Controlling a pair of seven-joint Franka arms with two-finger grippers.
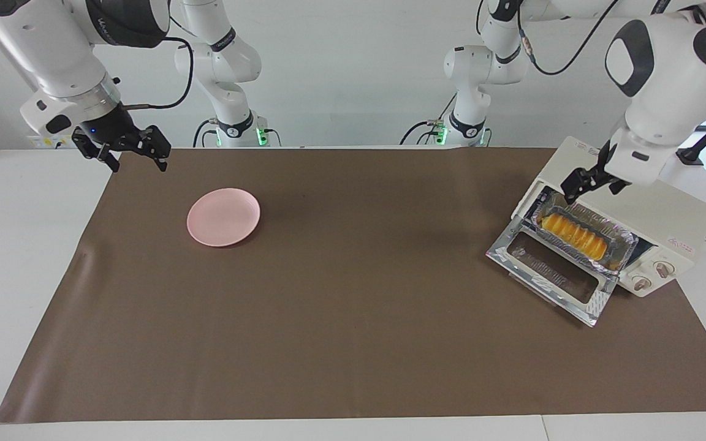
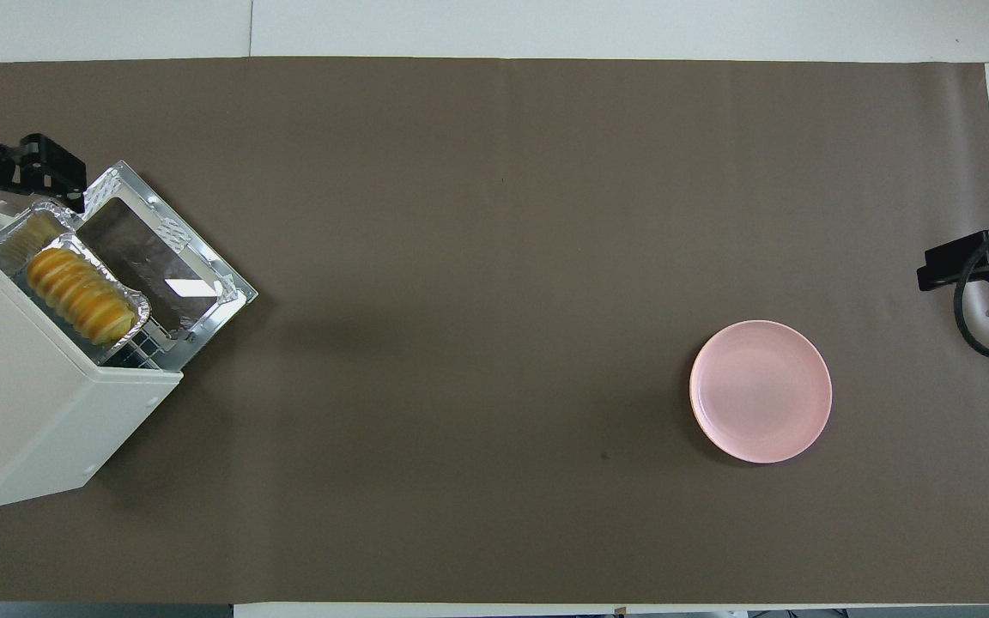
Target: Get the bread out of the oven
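The cream-white oven stands at the left arm's end of the table with its glass door dropped open. It also shows in the overhead view. The yellow-orange ridged bread lies in a silver foil tray that sticks partly out of the oven mouth over the door. The bread and the tray also show from above. My left gripper hangs by the tray's end farthest from the robots' bases; it also shows from above. My right gripper is open and empty in the air.
A pink plate lies empty on the brown mat, toward the right arm's end; it also shows from above. The right arm waits over the mat's end on its own side. White table surrounds the mat.
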